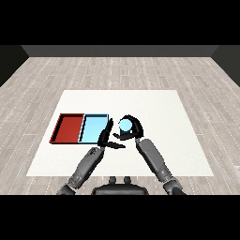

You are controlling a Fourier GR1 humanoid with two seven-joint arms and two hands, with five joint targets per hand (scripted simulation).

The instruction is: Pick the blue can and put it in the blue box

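The blue can (125, 125) shows its light blue top just right of the light blue tray (93, 127). My right hand (133, 130) is curled round it, fingers arching over the can's far side. I cannot tell whether the can rests on the table or is lifted. My left hand (106, 137) lies with straight fingers at the light blue tray's right edge, thumb pointing right toward the can, holding nothing.
The red tray (68, 128) lies directly left of the light blue tray, sharing a wall. Both trays hold nothing. The white table (159, 108) stretches far behind and right of the hands.
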